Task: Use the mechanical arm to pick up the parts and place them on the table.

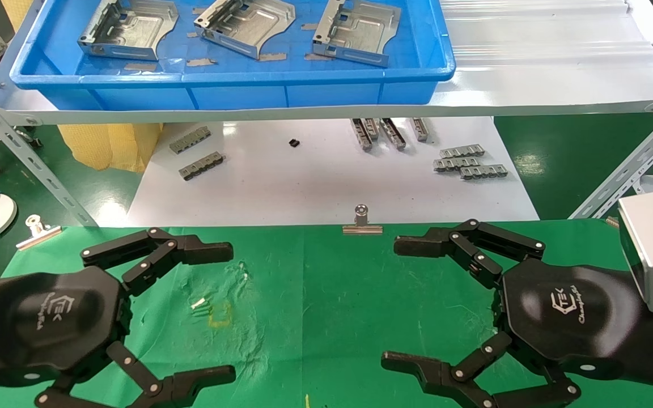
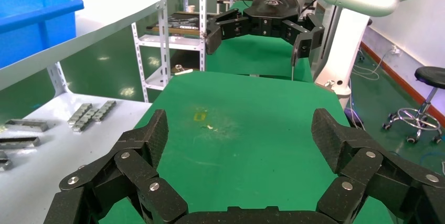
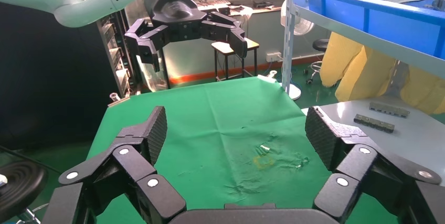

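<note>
3 parts (image 1: 241, 25) lie in the tray (image 1: 236, 90), well beyond the wide-open left gripper (image 1: 221, 311).

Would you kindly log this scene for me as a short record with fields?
Parts: three sheet-metal plates, all in the blue tray on the upper shelf
Table: green cloth, no plate on it
Left gripper: jaws open, empty, above the cloth
Right gripper: jaws open, empty, above the cloth
White board: small grey notched bars

Shiny stamped metal parts (image 1: 130, 28), glossy blue plastic tray (image 1: 236, 85), wrinkled green cloth table (image 1: 315, 294) (matt)
</note>
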